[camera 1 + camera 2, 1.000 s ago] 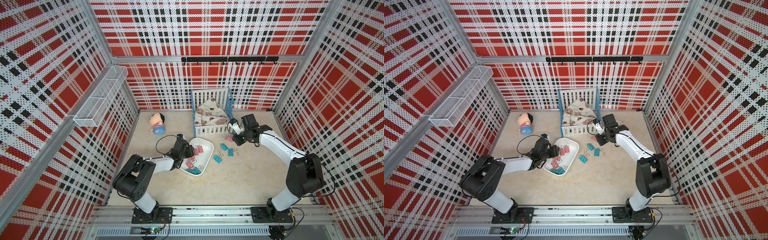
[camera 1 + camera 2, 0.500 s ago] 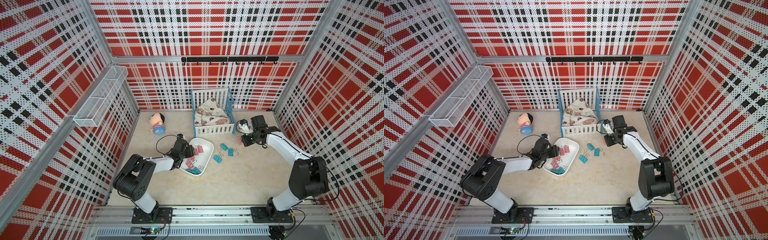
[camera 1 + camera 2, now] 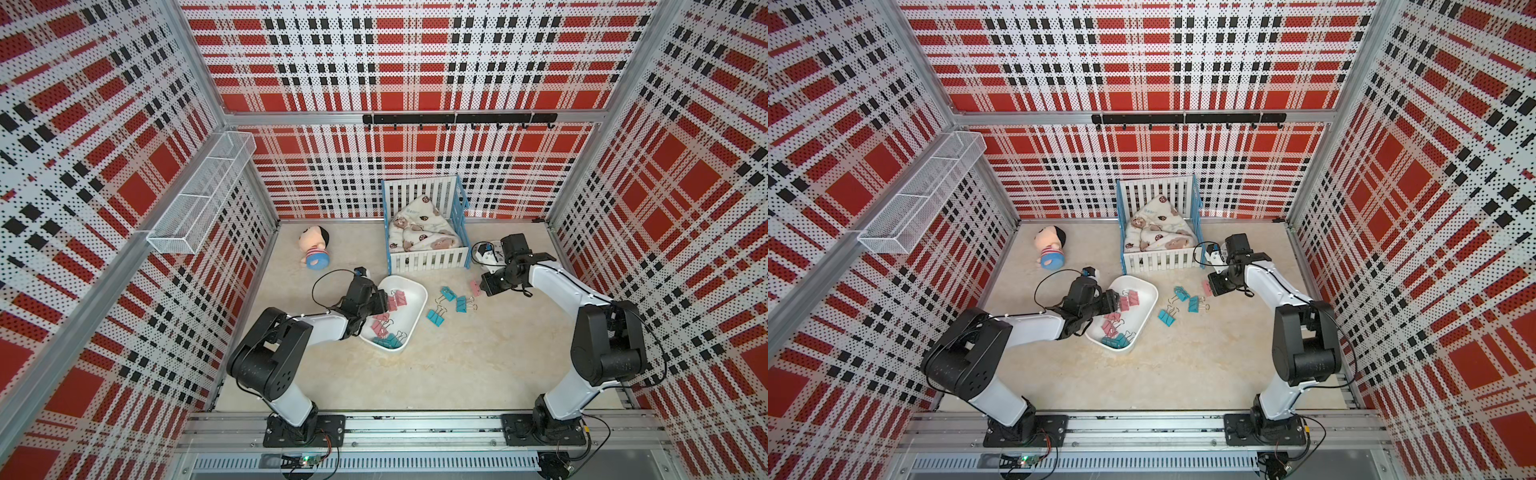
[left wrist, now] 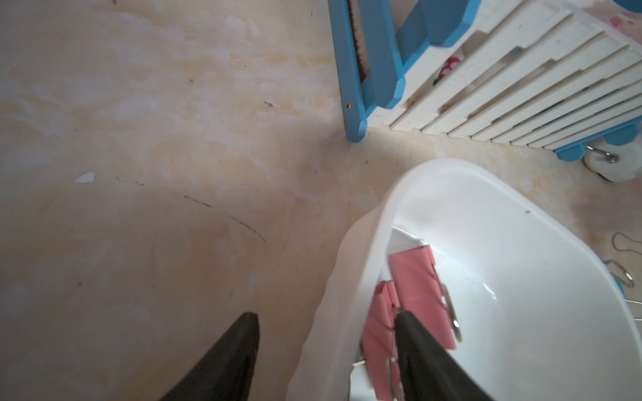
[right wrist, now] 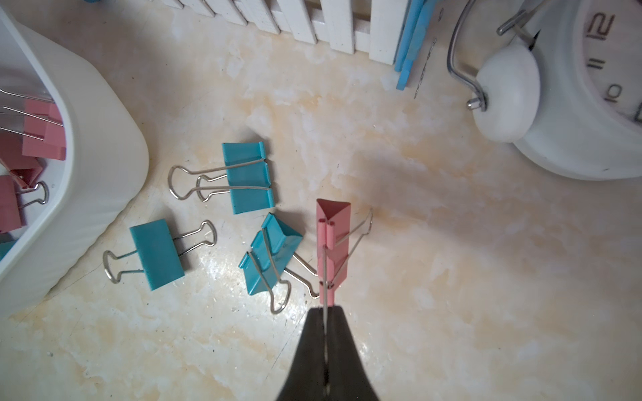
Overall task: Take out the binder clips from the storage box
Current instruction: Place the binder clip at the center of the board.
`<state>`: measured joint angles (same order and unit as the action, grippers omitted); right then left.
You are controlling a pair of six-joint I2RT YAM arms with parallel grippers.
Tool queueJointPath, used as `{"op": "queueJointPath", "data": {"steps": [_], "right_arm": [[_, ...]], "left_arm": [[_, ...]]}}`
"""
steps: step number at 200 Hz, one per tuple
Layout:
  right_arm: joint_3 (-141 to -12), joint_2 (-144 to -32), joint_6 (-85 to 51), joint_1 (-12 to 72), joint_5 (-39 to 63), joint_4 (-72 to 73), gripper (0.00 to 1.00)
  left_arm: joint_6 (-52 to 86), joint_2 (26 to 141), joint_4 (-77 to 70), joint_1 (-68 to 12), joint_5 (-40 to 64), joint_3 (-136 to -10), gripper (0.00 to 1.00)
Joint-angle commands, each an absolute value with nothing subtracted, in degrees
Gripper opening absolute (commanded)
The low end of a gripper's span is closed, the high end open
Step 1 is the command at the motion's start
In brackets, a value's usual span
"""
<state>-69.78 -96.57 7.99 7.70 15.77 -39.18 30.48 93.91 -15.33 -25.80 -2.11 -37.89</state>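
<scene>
Several binder clips (image 3: 381, 327) lie in the storage box (image 3: 415, 305), whose long axis runs near-to-far; the left gripper (image 4: 324, 316) straddles its wall, jaws apart. Farther, the right gripper (image 5: 326, 310) pinches a pink clip (image 5: 331, 239) by its wire handle, clip pointing straight ahead.

- clips (image 3: 380, 328): some in box (image 3: 413, 307), others on table (image 3: 457, 365) to my right of it.
- crib (image 3: 428, 259): behind box.
- doll (image 3: 314, 249): my left of crib.
- clock (image 3: 488, 253): my right of crib.

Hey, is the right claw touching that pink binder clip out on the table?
Touching. The right wrist view shows the right claw shut on the wire handle of the pink binder clip; the wire runs in between its fingertips.
</scene>
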Motion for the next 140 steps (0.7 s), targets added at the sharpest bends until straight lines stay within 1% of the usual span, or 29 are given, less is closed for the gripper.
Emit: {"op": "queueJointPath", "data": {"steps": [1,50,86,140], "right_arm": [[-70.14,-97.62,7.49,6.28,17.93,-38.35,0.05],[-68.74,-97.82,6.94,2.88,29.06,-35.58,0.05],[-68.62,-99.39,6.38,2.24,36.88,-34.1,0.06],[-67.14,-103.19,4.68,-1.76,42.72,-32.59,0.06]], "left_arm": [[30.12,95.75,-14.22,-25.63,-1.31,-37.88,0.68],[30.4,96.33,-14.66,-25.64,-1.13,-37.61,0.68],[30.52,96.6,-14.98,-25.75,-1.06,-37.53,0.68],[30.37,96.23,-14.96,-25.75,-1.14,-37.26,0.68]]}}
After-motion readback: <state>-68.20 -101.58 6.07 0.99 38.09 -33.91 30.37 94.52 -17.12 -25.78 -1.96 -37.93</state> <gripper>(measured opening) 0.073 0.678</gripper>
